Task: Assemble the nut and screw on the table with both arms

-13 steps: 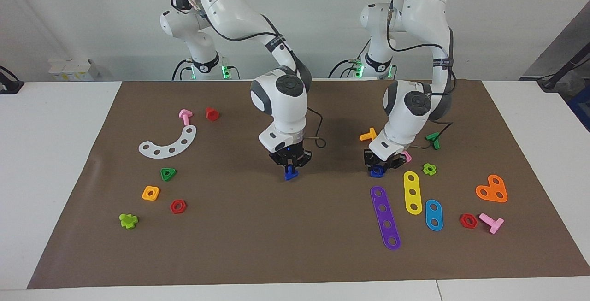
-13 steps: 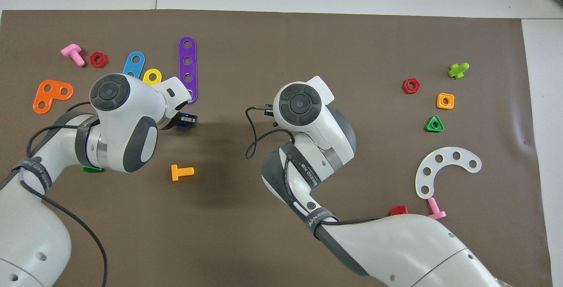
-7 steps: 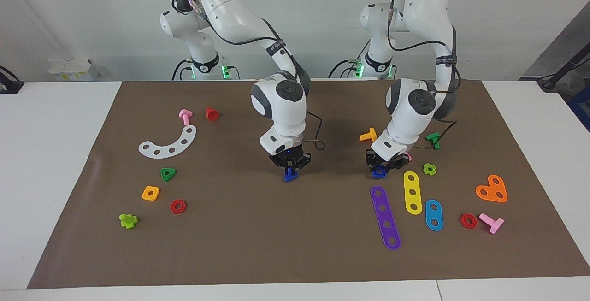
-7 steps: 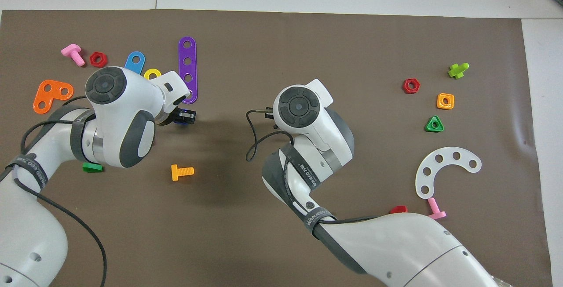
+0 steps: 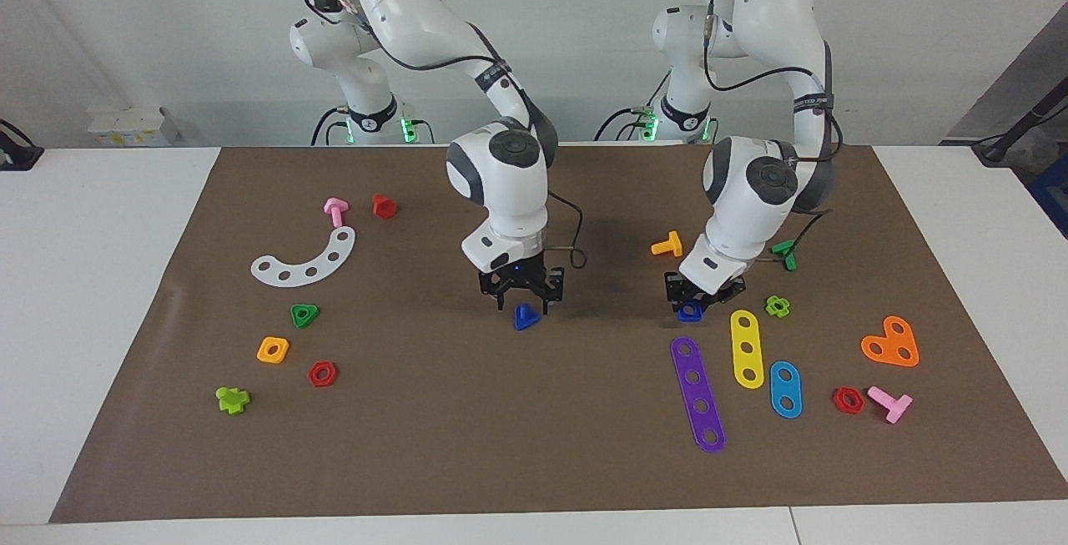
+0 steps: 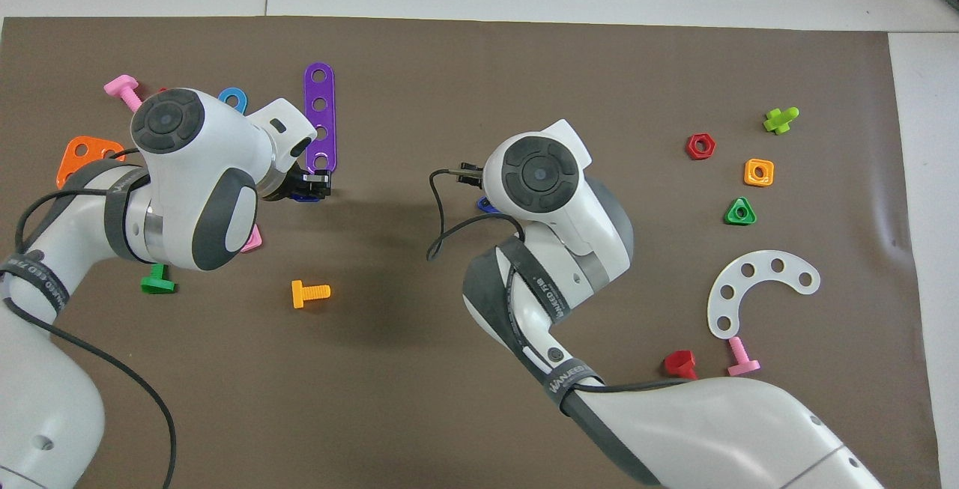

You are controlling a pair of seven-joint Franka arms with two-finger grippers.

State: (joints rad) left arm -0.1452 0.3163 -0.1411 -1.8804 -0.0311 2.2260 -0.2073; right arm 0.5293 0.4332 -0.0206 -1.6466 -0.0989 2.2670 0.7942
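A broad bare stretch of the surface (image 5: 517, 436) ran along the lower middle of the facing frame, open for passage. Between the right tool (image 5: 521, 299), spread over the screw (image 5: 526, 316), and the left tool (image 5: 697, 305), closed on the nut (image 5: 689, 310), the brown strip was free. Lower right, the purple strip (image 5: 697, 393), yellow strip (image 5: 748, 348) and blue strip (image 5: 785, 389) crowded the left tool. The orange bolt (image 5: 667, 244) lay above.

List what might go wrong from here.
1. The right gripper hangs open over the screw, which sits on the mat. Closing on the triangular head's slanted sides may squeeze it out.
2. The left gripper pinches the nut low beside the purple strip. A sideways move may knock the strip.
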